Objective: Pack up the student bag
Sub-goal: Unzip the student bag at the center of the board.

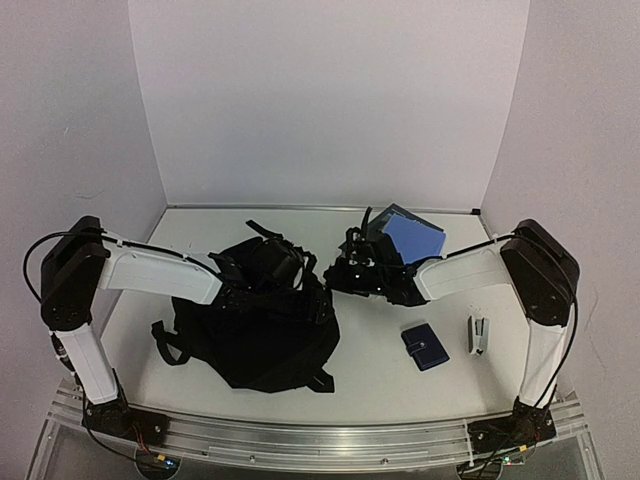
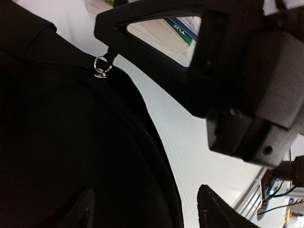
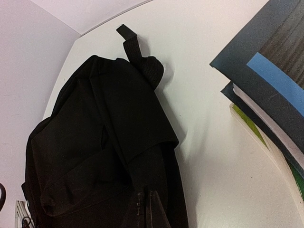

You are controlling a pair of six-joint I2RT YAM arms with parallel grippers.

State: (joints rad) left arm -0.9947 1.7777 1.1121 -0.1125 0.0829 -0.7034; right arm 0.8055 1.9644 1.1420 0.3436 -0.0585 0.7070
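I reckon I'm opening the student bag, frame centre. Left pincer apart over its zipper edge, right pincer together. Next: pinch that edge.

left arm: base on the near side, left of the student bag; upper link upright, forearm reaching right, wrist over the bag's top. left pincer: jaws wide apart, fingertips either side of the bag's zipper line, just above the fabric. right arm: base right of the bag, forearm reaching left, wrist low at the bag's upper right edge. right pincer: jaws pressed together, tips against the bag's zipper end; can't tell if it's pinching anything.
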